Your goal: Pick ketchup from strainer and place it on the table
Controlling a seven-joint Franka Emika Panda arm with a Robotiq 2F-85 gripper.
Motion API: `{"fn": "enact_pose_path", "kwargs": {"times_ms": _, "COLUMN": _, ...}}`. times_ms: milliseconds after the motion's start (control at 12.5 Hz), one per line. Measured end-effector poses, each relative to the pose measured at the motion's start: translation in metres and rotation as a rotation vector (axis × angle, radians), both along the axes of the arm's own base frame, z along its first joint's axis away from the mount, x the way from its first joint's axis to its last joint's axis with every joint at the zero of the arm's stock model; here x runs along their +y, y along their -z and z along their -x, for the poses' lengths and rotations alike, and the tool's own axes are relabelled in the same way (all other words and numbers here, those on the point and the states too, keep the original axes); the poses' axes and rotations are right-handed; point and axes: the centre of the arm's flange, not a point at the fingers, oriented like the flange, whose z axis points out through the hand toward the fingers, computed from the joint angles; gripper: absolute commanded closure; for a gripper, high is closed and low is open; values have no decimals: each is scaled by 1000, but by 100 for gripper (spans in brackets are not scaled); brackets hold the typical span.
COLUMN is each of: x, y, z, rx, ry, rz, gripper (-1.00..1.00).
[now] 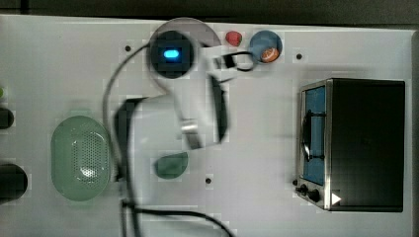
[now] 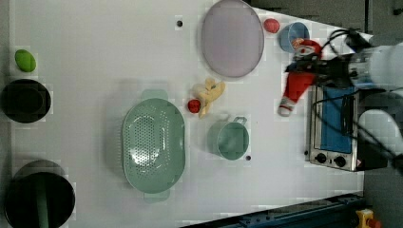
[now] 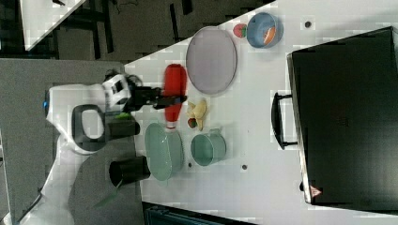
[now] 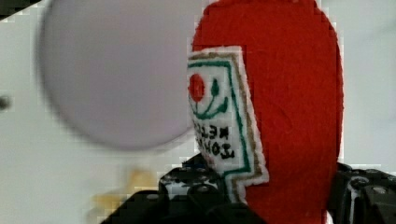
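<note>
Between the gripper's (image 3: 170,101) two black fingers sits the ketchup (image 3: 173,93) — a red felt bottle with a white stitched label — pinched across its body and hanging clear of the table (image 3: 263,140). The wrist view shows the red felt wedged between the dark finger pads (image 4: 196,186), with the label turned towards the camera.

By the look of it, the pick is done: the pale green strainer (image 2: 153,145) lies empty, its perforated bottom bare. What is left is the lowering and the release.

Around the bottle, in the right view, its whitish cap end points towards the strainer's rim, and the greyish-lilac plate (image 3: 211,60) lies just beside its red body. A yellowish banana-like toy (image 3: 199,112) and a small red fruit (image 3: 192,123) lie close by, with the pale-green cup (image 3: 208,149) a little further off.

Open room for setting down looks best on the bare white stretch between the plate and the toaster oven (image 2: 332,128) in the left view; that stretch appears free of objects. A blue bowl (image 2: 293,37) and a red fruit (image 2: 271,25) sit near the table's far edge in the left view — worth steering clear of.
</note>
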Motion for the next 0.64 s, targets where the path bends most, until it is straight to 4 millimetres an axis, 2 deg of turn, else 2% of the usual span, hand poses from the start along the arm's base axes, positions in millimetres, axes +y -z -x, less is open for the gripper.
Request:
{"fn": "enact_pose_path", "kwargs": {"times_ms": 160, "x": -58, "y": 11, "z": 5, "rx": 18, "ry": 5, "rz": 6, "gripper": -21}}
{"fn": "enact_pose_path", "kwargs": {"times_ms": 240, "x": -79, "y": 19, "z": 8, "rx": 7, "ry": -3, "rz": 12, "gripper": -21}}
{"fn": "enact_pose_path", "kwargs": {"times_ms": 320, "x": -91, "y": 30, "z": 15, "rx": 0, "ry": -12, "rz": 9, "gripper": -21}}
{"fn": "enact_pose_path", "kwargs": {"times_ms": 480, "x": -94, "y": 62, "z": 37, "rx": -6, "ry": -36, "rz": 1, "gripper": -21}}
{"fn": "enact_pose_path", "kwargs": {"times_ms": 640, "x": -81, "y": 96, "z": 65, "rx": 44, "ry": -68, "rz": -13, "gripper": -21}}
